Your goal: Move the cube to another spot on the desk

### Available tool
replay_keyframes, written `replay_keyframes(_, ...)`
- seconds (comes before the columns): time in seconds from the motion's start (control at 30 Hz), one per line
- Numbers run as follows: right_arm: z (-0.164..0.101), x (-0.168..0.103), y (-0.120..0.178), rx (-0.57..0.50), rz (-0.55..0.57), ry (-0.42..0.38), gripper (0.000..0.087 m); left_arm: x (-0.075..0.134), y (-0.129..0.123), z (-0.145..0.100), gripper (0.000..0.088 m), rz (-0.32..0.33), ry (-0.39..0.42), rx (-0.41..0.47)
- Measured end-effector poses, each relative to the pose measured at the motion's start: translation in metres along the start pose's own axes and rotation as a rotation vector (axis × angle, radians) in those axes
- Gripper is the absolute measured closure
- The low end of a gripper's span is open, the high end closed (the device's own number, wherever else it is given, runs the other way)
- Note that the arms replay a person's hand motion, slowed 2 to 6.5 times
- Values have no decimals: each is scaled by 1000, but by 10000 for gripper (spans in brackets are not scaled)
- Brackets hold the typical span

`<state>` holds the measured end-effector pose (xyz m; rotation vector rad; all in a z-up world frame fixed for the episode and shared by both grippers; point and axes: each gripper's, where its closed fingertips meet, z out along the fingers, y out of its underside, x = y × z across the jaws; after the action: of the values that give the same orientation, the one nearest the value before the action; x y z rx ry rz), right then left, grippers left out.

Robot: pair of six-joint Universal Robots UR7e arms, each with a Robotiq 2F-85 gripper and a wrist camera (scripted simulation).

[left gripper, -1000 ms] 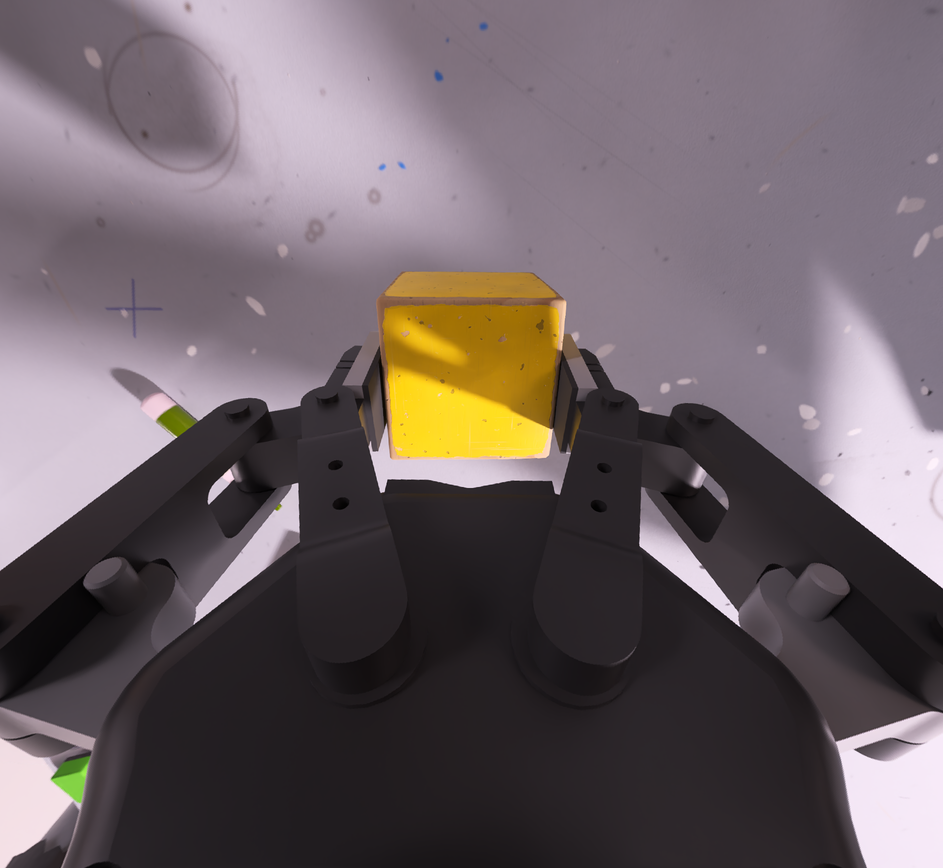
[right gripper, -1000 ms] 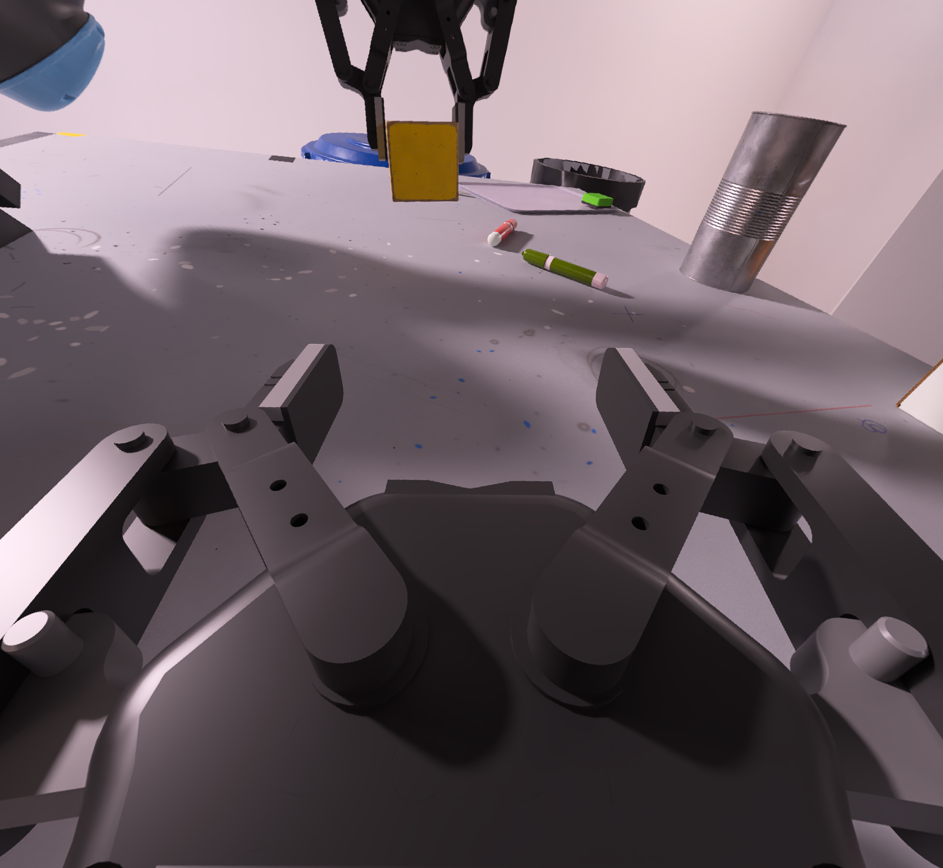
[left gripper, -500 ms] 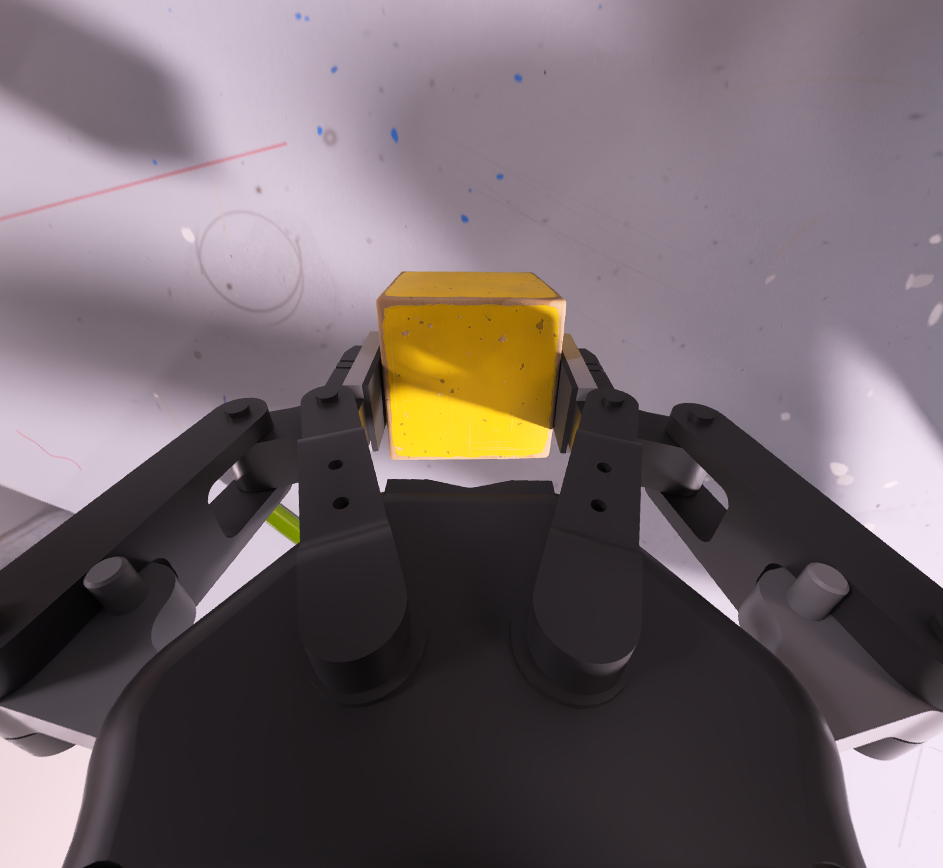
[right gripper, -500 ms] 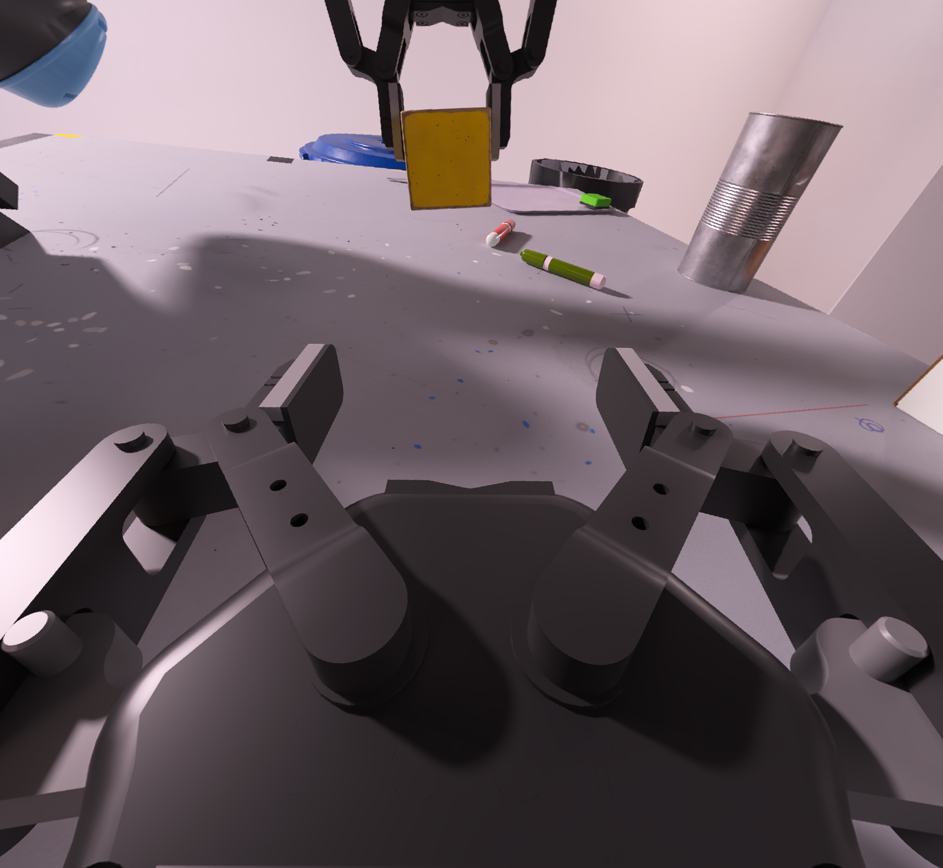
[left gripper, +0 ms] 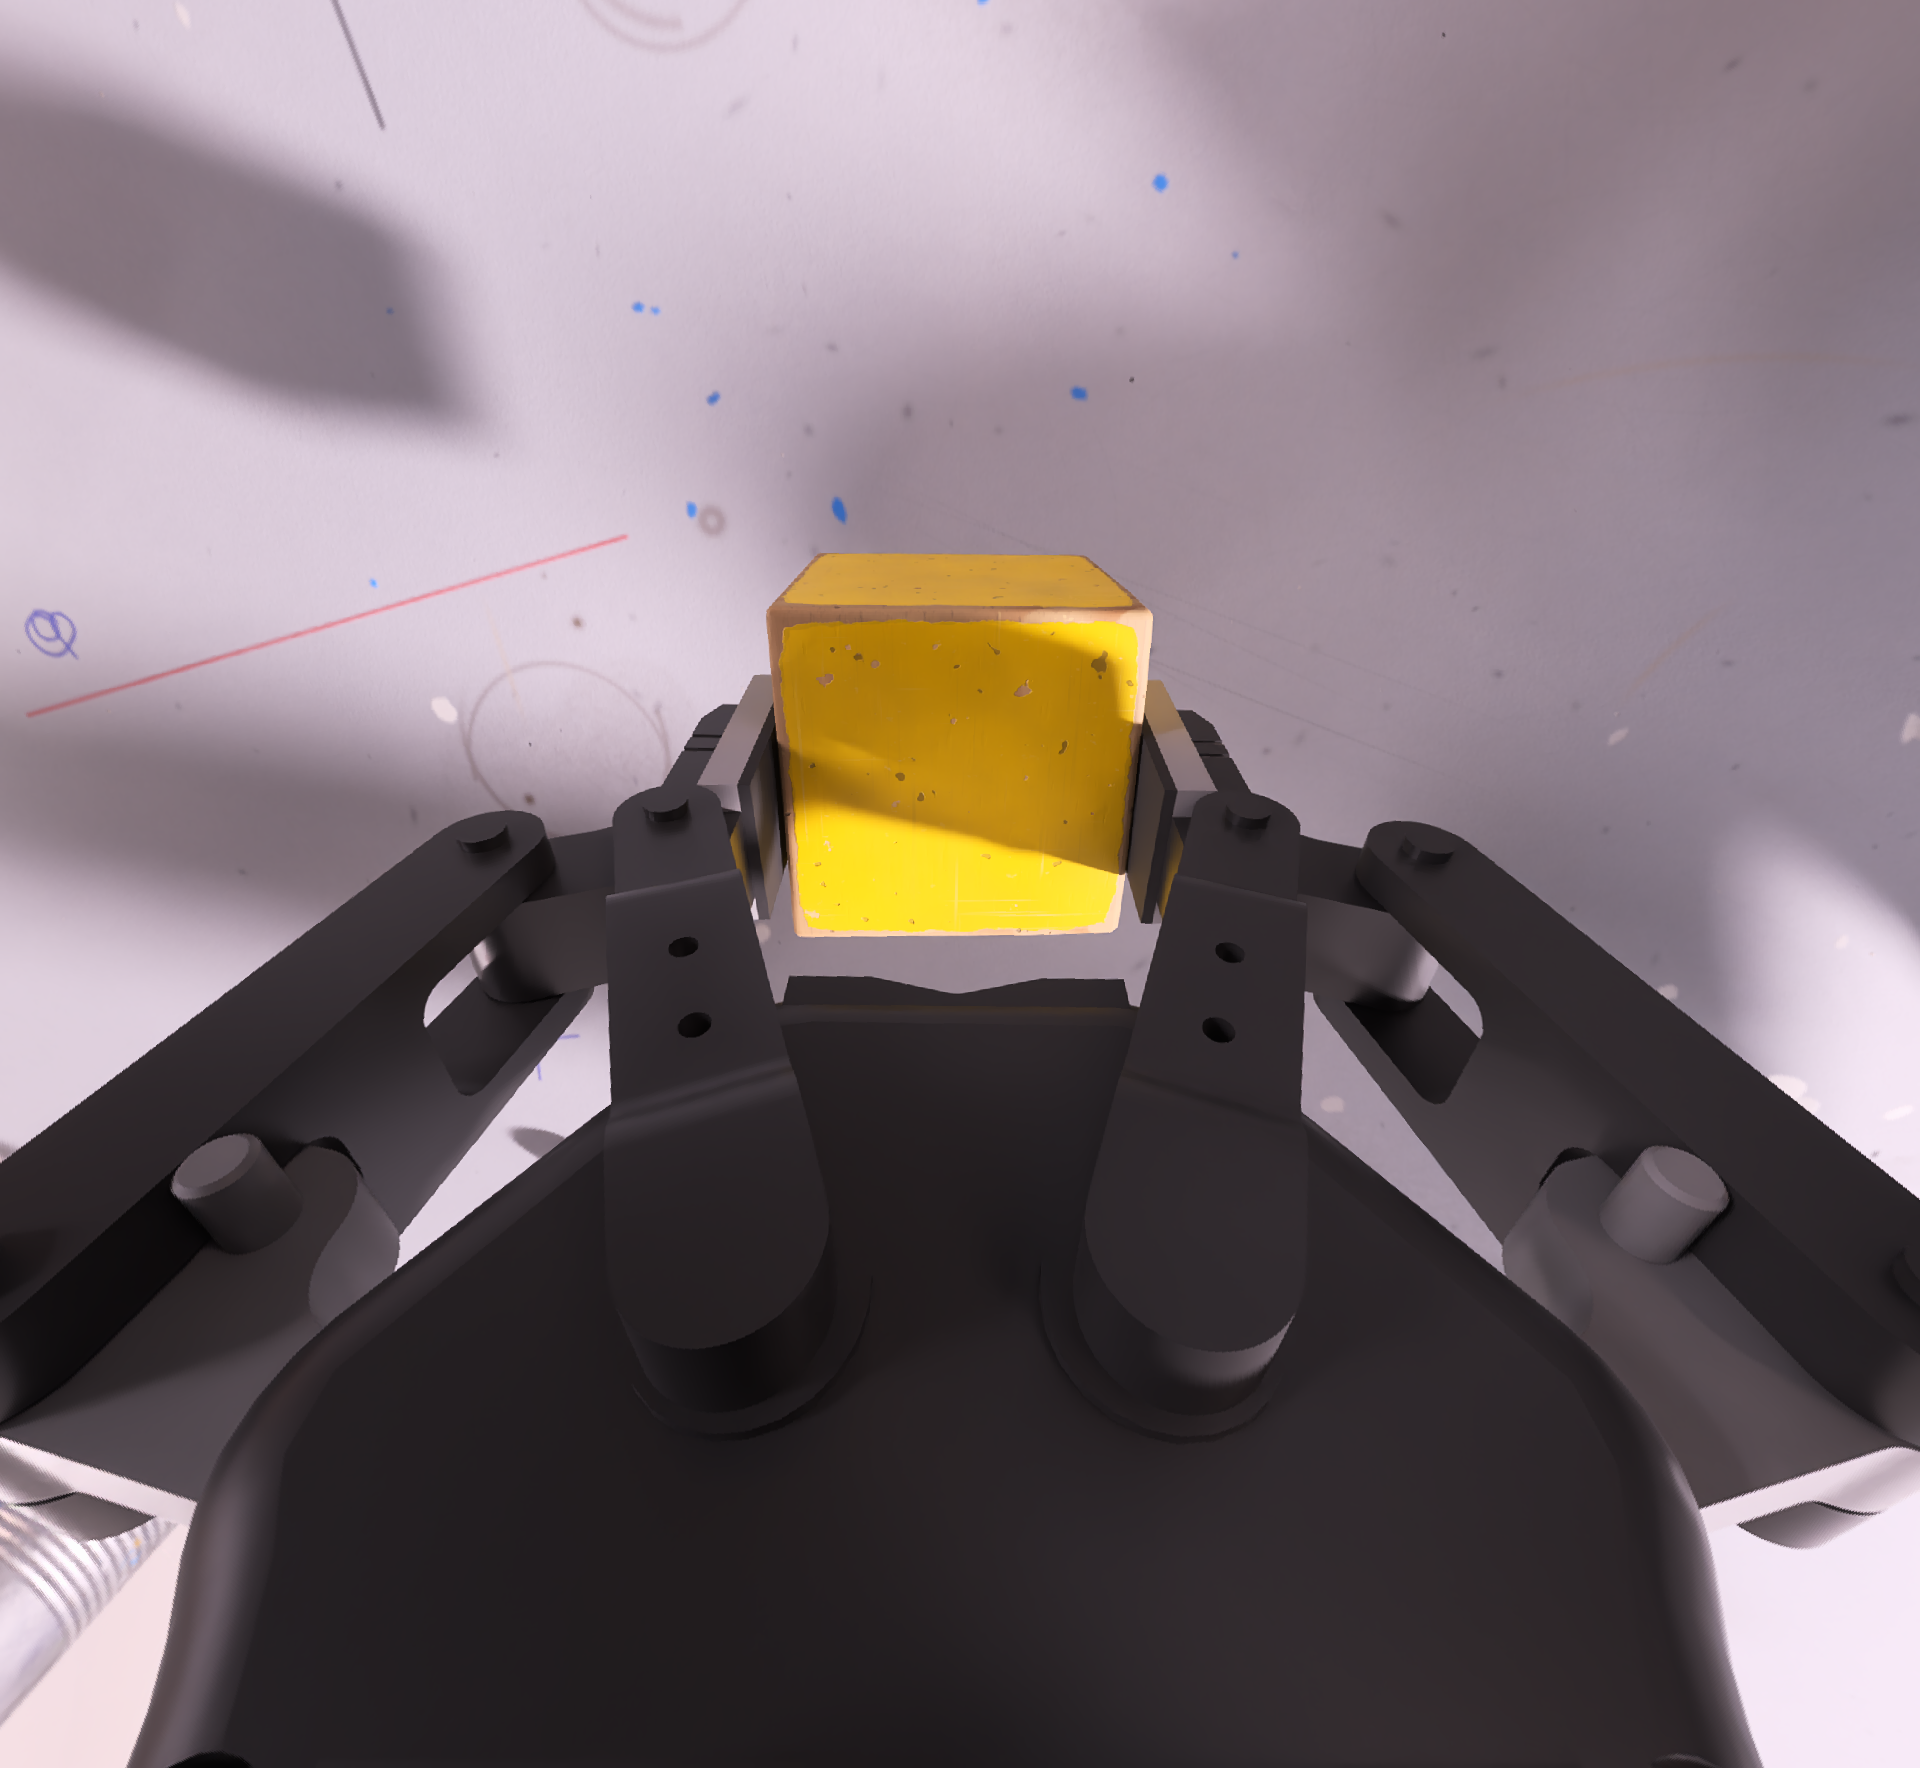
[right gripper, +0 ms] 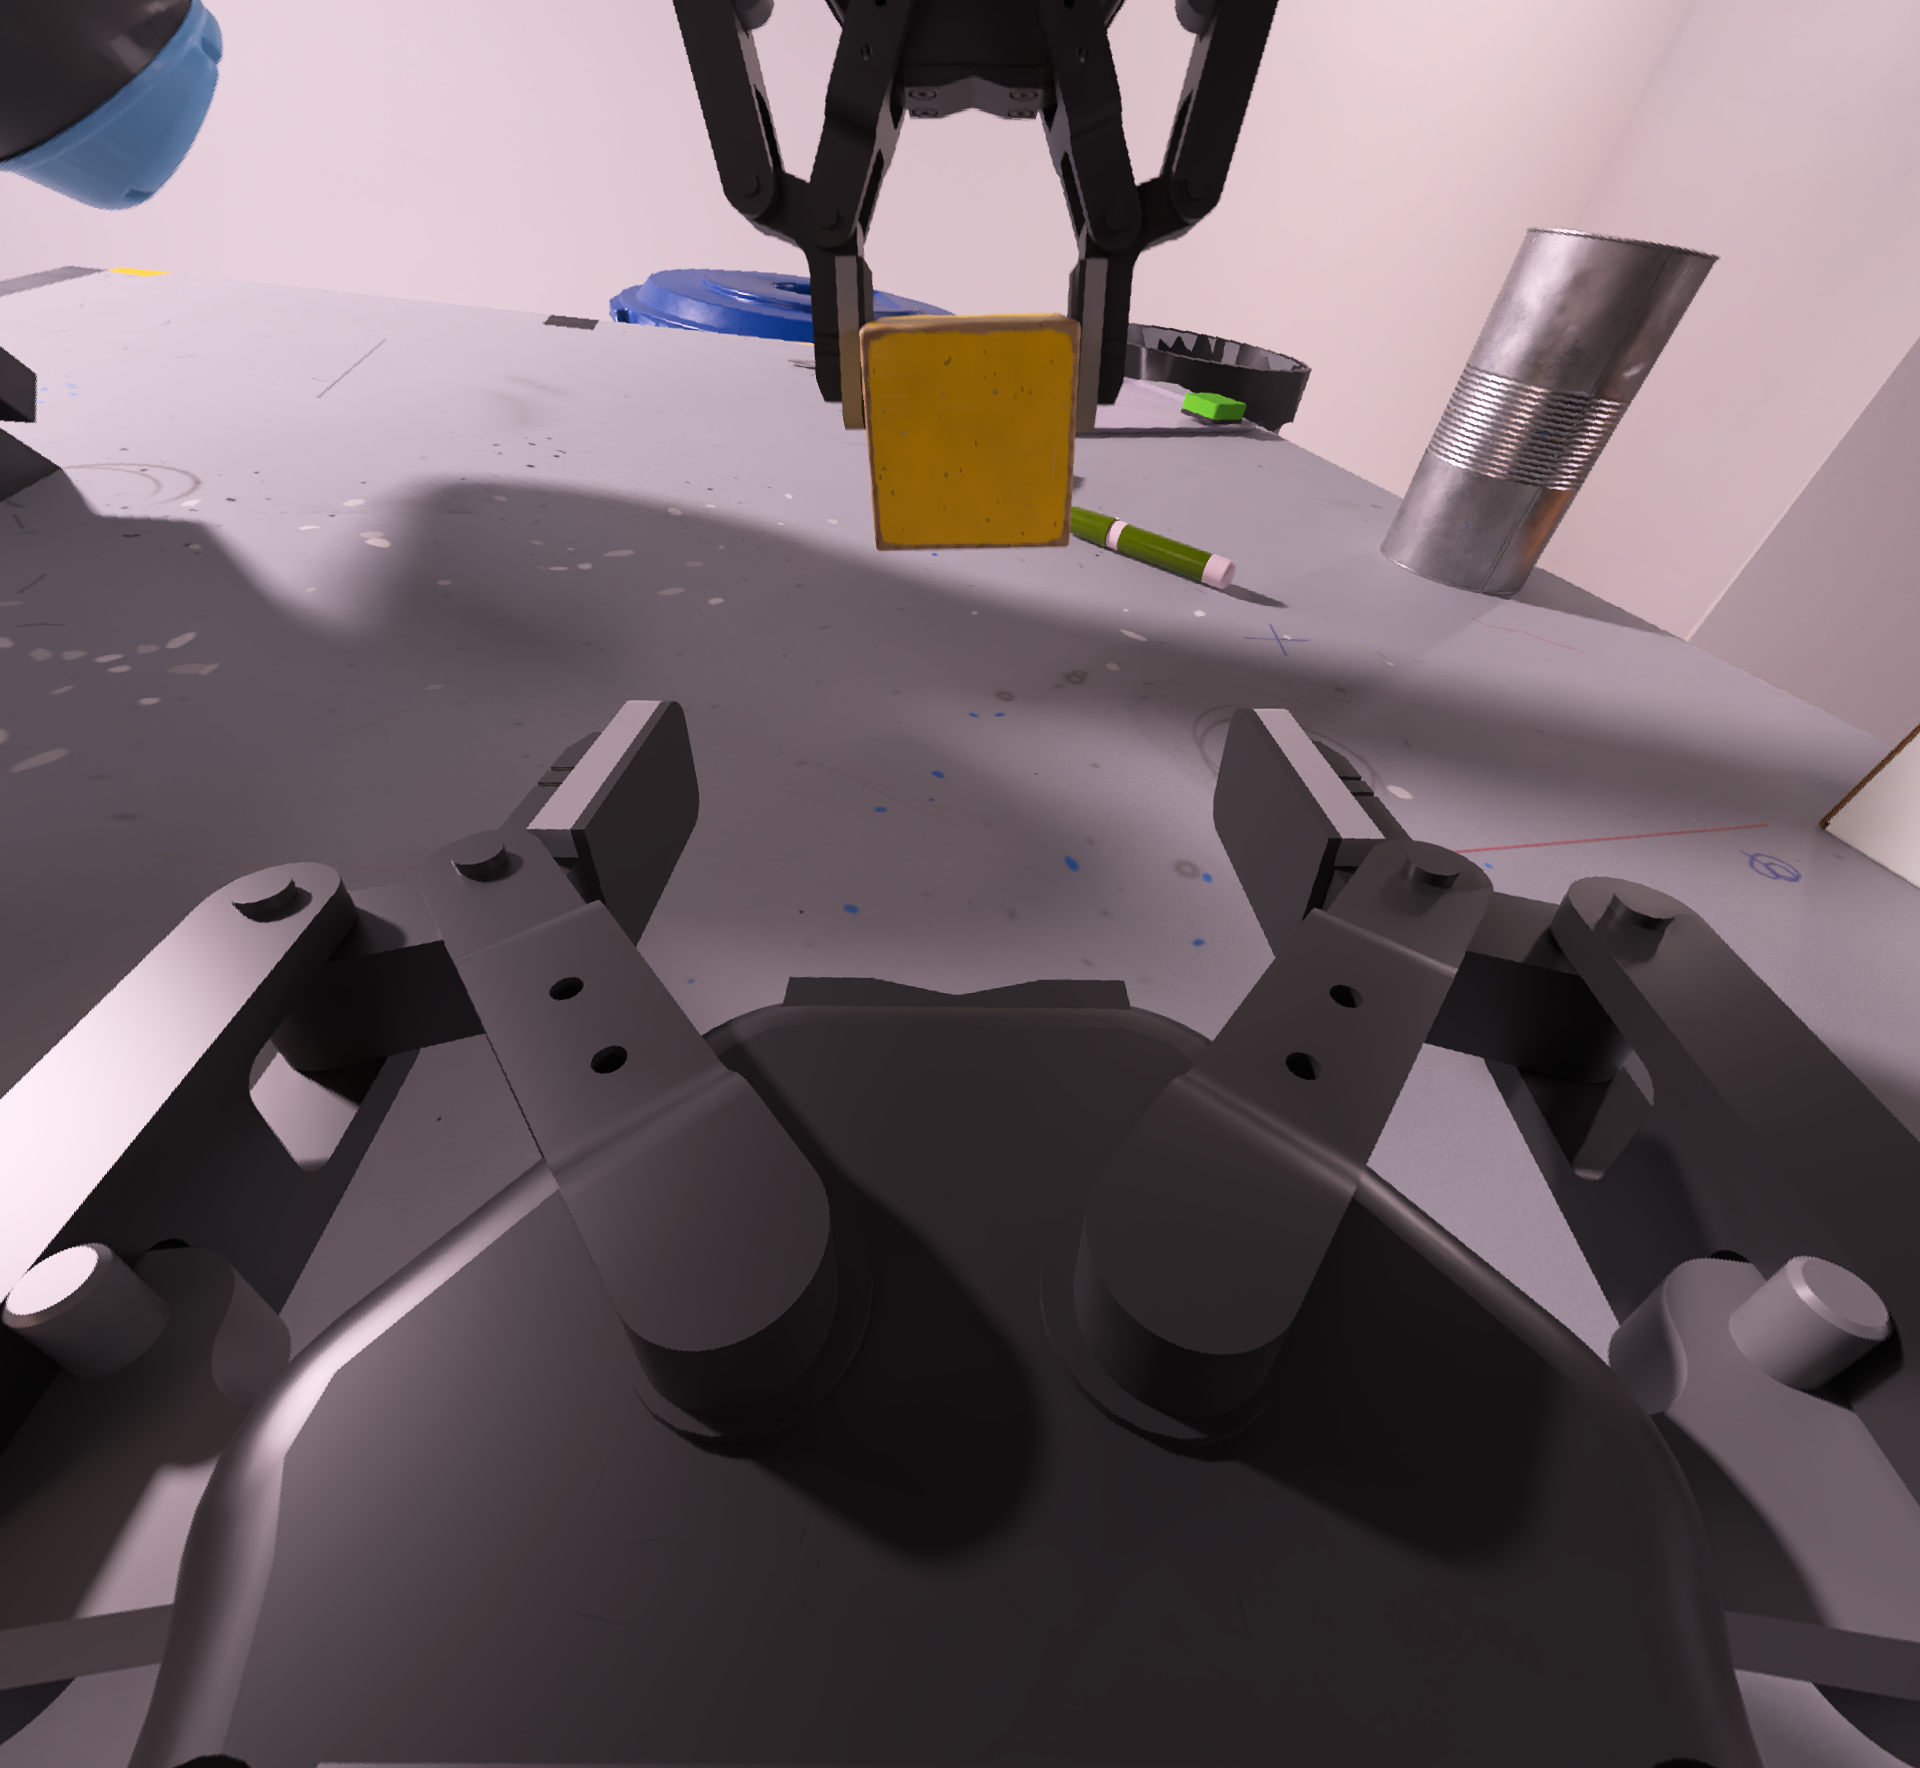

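A yellow cube (left gripper: pixel 956 752) with worn edges is held between the pads of my left gripper (left gripper: pixel 956 742), which is shut on it, above the grey speckled desk (left gripper: pixel 1351 264). In the right wrist view the same cube (right gripper: pixel 968 435) hangs in the air under the left gripper (right gripper: pixel 966 368), well above the desk (right gripper: pixel 520 627). My right gripper (right gripper: pixel 966 783) is open and empty, low over the desk, with the cube farther ahead of it.
A green marker (right gripper: pixel 1153 546) lies just behind the cube. A metal can (right gripper: pixel 1538 419) stands at the right. A blue lid (right gripper: pixel 727 305), a black ring (right gripper: pixel 1236 362) and a green eraser (right gripper: pixel 1212 407) sit at the back. A white board edge (right gripper: pixel 1881 783) is at far right.
My left gripper has carried the cube across the desk towards my right gripper; it looms larger in the right wrist view and now hides the red-capped marker. The right gripper has not moved.
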<state>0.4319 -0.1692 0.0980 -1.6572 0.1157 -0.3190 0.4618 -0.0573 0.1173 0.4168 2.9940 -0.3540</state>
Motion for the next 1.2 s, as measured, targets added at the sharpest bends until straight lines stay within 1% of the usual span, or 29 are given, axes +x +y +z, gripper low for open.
replay_keyframes(0.3, -1, 1, -1, 7, 7, 3, 20, -5, -18, 22, 359, 31, 26, 9)
replay_keyframes(0.77, -1, 2, -1, 11, 13, 5, 20, -6, -28, 53, 359, 55, 64, -9)
replay_keyframes(0.97, -1, 2, -1, 12, 15, 5, 20, -4, -30, 63, 359, 54, 80, -21)
replay_keyframes(1.2, -1, 2, -1, 11, 14, 3, 20, -5, -31, 72, 359, 37, 96, -28)
